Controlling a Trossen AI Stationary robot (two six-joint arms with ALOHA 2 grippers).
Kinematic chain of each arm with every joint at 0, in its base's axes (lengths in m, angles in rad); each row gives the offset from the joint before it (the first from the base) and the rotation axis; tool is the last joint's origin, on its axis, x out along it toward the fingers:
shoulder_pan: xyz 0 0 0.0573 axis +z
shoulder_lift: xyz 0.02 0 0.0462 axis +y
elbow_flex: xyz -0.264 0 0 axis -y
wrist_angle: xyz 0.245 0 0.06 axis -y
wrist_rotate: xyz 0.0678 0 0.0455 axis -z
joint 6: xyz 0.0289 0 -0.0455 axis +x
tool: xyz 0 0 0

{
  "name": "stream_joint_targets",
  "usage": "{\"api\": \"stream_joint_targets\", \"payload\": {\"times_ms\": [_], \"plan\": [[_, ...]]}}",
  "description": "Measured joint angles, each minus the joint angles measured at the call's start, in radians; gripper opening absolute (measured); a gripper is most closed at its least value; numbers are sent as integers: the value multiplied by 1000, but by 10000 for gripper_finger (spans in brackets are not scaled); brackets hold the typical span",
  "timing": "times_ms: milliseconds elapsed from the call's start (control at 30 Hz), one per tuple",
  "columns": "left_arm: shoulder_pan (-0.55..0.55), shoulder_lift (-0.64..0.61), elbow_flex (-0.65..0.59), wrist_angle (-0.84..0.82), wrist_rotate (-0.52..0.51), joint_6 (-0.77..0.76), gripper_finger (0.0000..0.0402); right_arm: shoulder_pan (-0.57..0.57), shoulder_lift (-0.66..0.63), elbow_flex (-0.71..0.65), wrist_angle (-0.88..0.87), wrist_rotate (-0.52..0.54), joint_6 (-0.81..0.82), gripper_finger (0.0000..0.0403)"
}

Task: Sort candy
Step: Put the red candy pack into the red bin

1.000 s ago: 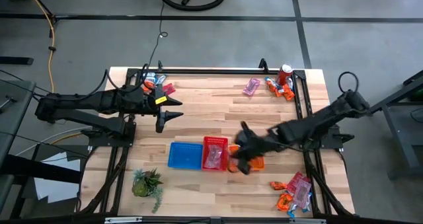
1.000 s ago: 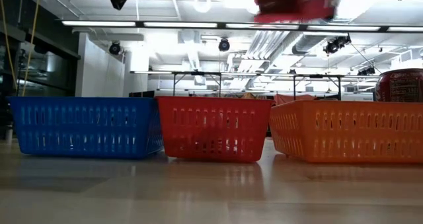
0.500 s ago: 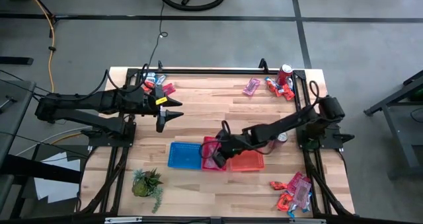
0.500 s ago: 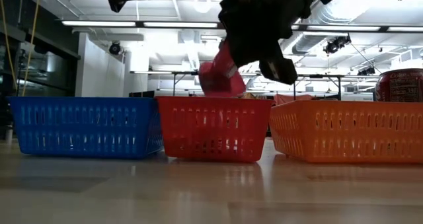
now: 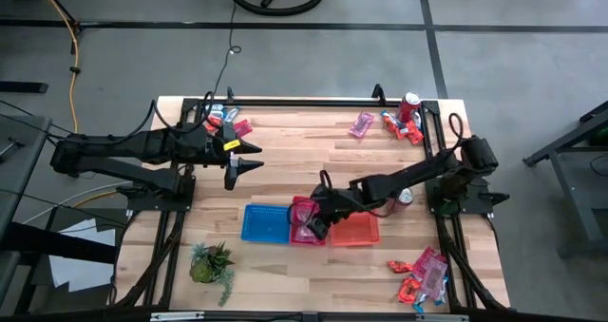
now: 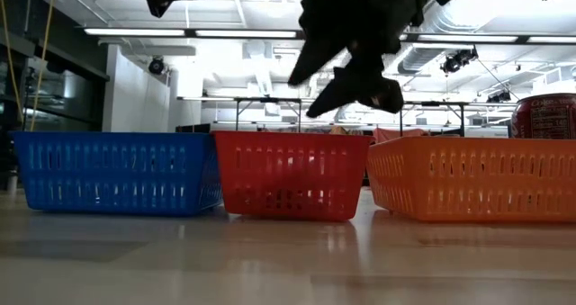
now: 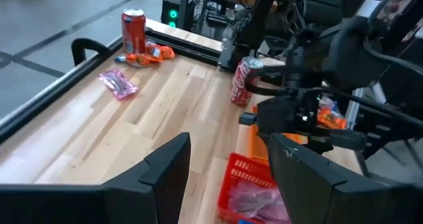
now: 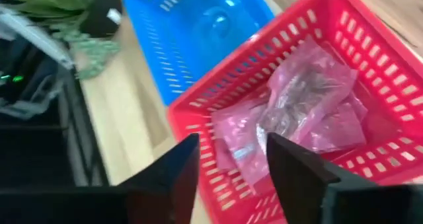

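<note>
Three baskets stand in a row near the table's front: blue (image 5: 266, 222), red (image 5: 302, 208) and orange (image 5: 353, 231). My right gripper (image 5: 311, 225) hangs open just above the red basket (image 6: 290, 174), its fingers (image 6: 353, 82) spread and bare. Below it, pink candy packets (image 8: 301, 108) lie loose on the red basket's floor. More candy lies in piles at the far left (image 5: 226, 121), far right (image 5: 401, 126) and near right (image 5: 423, 273) corners. My left gripper (image 5: 249, 166) waits open over the left part of the table, clear of everything.
One red soda can (image 5: 409, 104) stands at the far right corner, another (image 5: 404, 198) just behind the orange basket, beside my right arm. A small green plant (image 5: 213, 263) sits at the near left. Mostly bare wood lies between the baskets and the far edge.
My right gripper has come from over the orange basket toward the table's left and down, stopping over the red basket. There its fingers have opened and let go of a pink candy packet, which has dropped into the red basket.
</note>
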Motion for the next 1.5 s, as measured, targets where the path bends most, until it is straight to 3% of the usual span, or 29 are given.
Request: {"api": "stream_joint_targets", "payload": {"times_ms": [100, 200, 333, 433, 533, 633, 833, 1000, 1233, 1500], "plan": [[0, 0, 0, -1, 38, -2, 195, -23, -56, 0, 0, -64, -43, 200], [0, 0, 0, 0, 47, -37, 195, -42, -149, 0, -22, -51, -90, 205], [32, 35, 1, -4, -55, -144, 195, -58, -302, 0, -126, 86, -145, 204], [111, 96, 45, -71, -68, -138, 195, -59, -407, 0, -213, 238, -157, 204], [240, 202, 134, -271, -52, -80, 195, -59, -485, 0, -275, 352, -127, 204], [399, 335, 223, -479, -55, 29, 195, -59, -534, 0, -304, 400, -108, 204], [690, 594, 245, -578, -51, 157, 195, -58, -551, 0, -313, 422, -99, 204], [823, 774, 243, -571, -54, 204, 195, -58, -529, 0, -332, 420, -53, 203], [875, 908, 243, -561, -52, 249, 195, -54, -490, 0, -341, 412, -32, 203], [869, 974, 243, -501, -23, 263, 195, -54, -477, 0, -347, 401, -23, 203]]}}
